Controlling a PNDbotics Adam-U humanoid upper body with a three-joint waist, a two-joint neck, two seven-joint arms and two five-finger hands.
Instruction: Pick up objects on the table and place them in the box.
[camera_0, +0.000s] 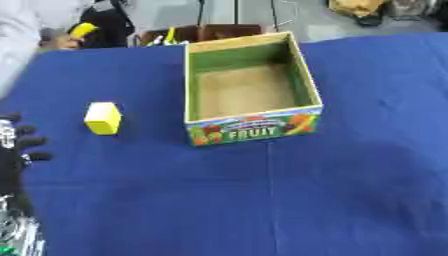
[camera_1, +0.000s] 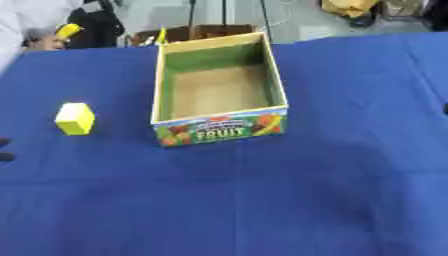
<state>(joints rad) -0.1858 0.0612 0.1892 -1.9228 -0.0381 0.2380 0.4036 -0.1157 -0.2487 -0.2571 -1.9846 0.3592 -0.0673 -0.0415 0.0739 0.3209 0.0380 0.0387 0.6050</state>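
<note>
— Block (camera_0: 103, 118) position?
— Yellow, left of centre on the blue table (camera_0: 350, 190), beside the open box (camera_0: 252, 129).
— Left hand (camera_0: 16, 150)?
— Left edge, fingers spread, touching nothing.

Both views are soft and slightly blurred throughout; the lettering on the box (camera_0: 252, 131) front is only just readable. Light is even and fairly bright, with no glare on the blue table (camera_0: 350, 190). A faint broad shadow darkens the cloth just below the box, and its green inner walls sit in shade.
</note>
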